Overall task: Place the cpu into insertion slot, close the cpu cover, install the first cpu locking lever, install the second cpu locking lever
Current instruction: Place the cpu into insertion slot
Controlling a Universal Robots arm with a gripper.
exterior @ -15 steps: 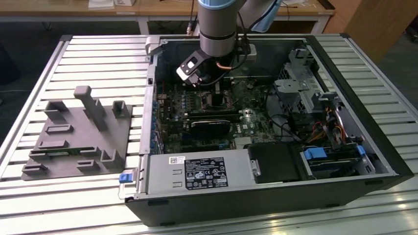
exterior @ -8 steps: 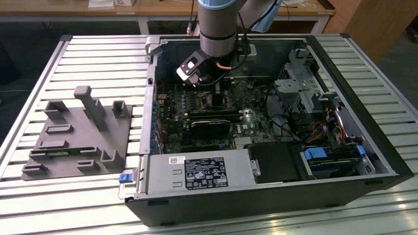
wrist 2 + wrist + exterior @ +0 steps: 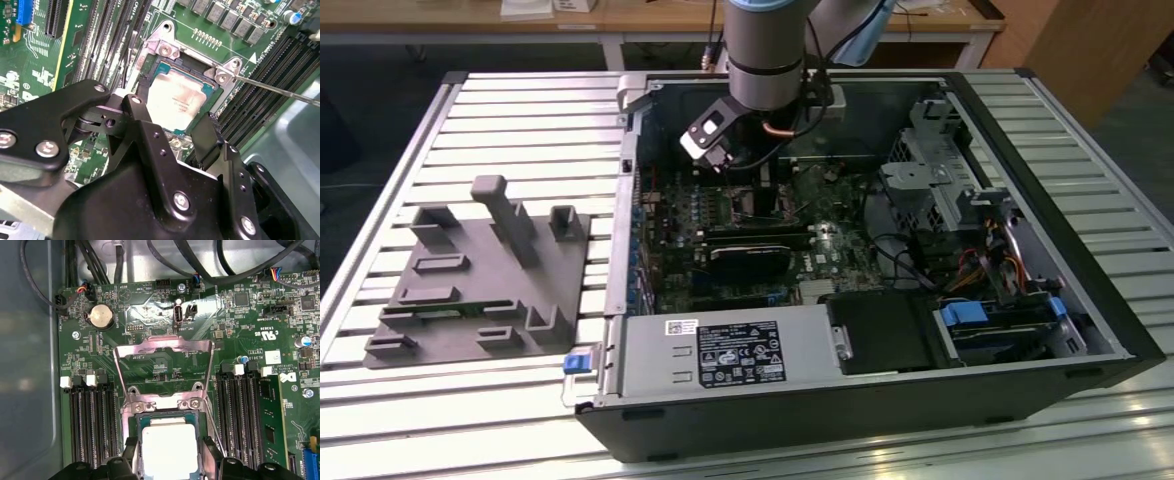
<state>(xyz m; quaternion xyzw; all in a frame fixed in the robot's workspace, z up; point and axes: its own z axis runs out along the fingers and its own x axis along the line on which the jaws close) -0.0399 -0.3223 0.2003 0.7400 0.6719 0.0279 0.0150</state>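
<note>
Currently the exterior view is giving the wide layout. A silver-grey robot arm [image 3: 763,40] is reaching down into an open black computer case [image 3: 854,425], which is lying on a slatted metal tabletop [image 3: 520,120]. A grey moulded plastic fixture [image 3: 480,290] is sitting beside the case, toward the exterior view's left. The black two-fingered end effector [image 3: 750,185] is hanging low over the green motherboard [image 3: 838,250].

Both wrist views are showing the close detail. The small flat square cpu with a dull silver-grey metal top [image 3: 177,97] [image 3: 167,452] is lying in the insertion slot, with dark memory slots [image 3: 92,425] running along both sides of it.

The first wrist view is adding the thin silvery metal cpu cover frame [image 3: 160,343]. It is standing swung open from its hinge at one socket edge, clear of the cpu, with green board showing through its window. The second wrist view is adding a thin silver lever rod [image 3: 280,90], sticking out from a socket corner across the memory slots.

End effector [image 3: 175,107] [image 3: 169,455]: its fingers [image 3: 207,130] are standing a chip-width apart, straddling the cpu and open, not gripping it.

The cpu is lying flat, metal top facing the wrist, edges squared to the socket. Being square, it is showing no long axis.
</note>
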